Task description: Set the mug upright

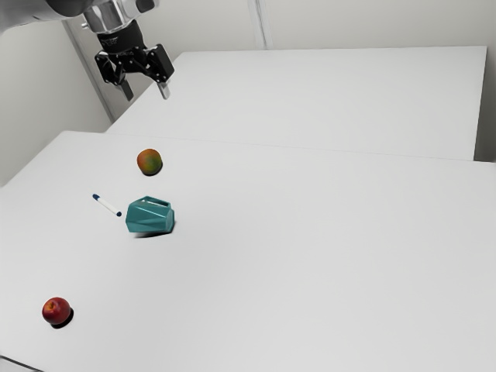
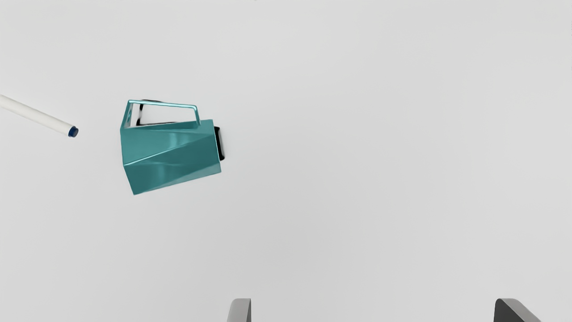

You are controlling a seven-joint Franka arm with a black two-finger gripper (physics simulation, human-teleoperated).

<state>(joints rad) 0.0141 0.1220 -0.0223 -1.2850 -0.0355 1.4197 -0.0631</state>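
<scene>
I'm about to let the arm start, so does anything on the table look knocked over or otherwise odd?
Yes, the mug lies on its side near the pen, where a mug would normally stand on its base. I see no spill around it.

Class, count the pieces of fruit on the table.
2: a red apple near the exterior view's lower-left corner, and an orange-green fruit just beyond the teal mug.

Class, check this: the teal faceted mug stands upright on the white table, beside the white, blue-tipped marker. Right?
Not quite: the exterior view shows the teal faceted mug lying on its side, not upright. It is on the white table, beside the white, blue-tipped marker.
</scene>
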